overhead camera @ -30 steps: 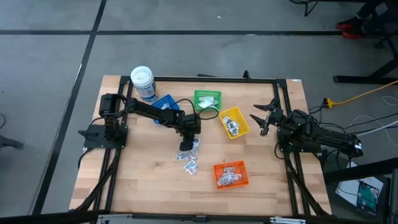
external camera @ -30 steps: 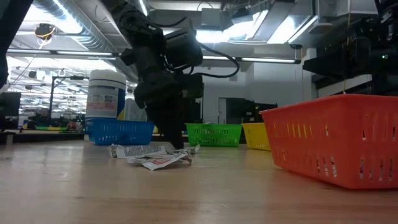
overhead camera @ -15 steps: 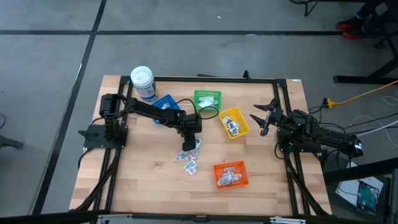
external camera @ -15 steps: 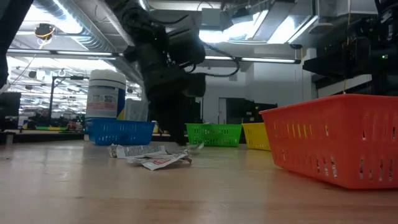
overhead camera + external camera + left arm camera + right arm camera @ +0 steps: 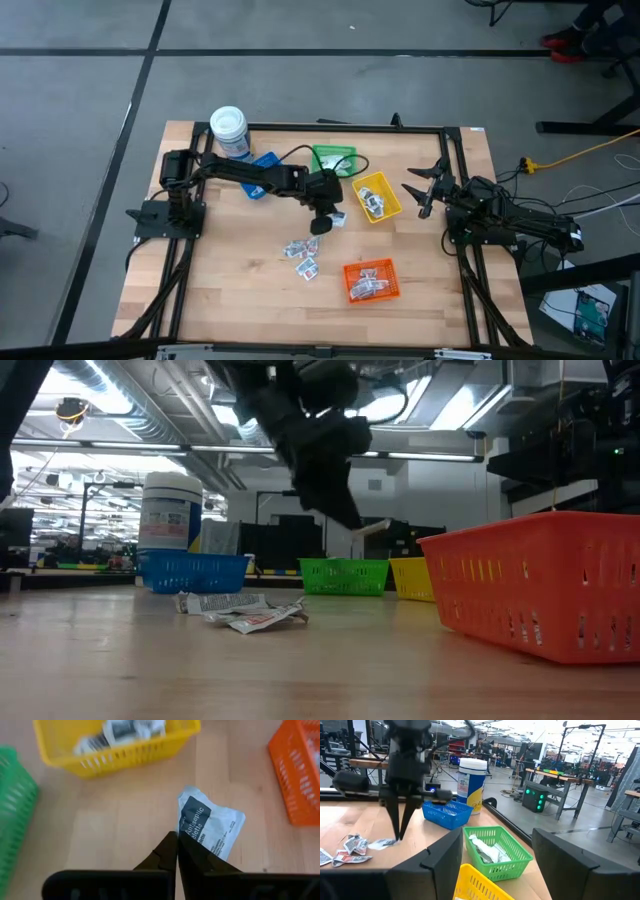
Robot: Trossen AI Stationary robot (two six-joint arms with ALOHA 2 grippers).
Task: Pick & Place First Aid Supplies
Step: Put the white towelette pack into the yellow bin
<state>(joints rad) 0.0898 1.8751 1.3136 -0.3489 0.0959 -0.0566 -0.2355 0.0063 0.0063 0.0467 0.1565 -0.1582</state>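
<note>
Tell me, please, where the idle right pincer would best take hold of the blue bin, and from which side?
Probably by the blue bin's top rim, coming straight down: it stands upright and open-topped, with a thin mesh wall to pinch. The near wall seems best, since the white-lidded jar crowds its far side. The right pincer waits open.

Four bins, one jar

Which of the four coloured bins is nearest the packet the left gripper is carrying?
The yellow bin. The left gripper holds a packet just beside its near corner; the green bin, orange bin and blue bin sit farther off.
</note>
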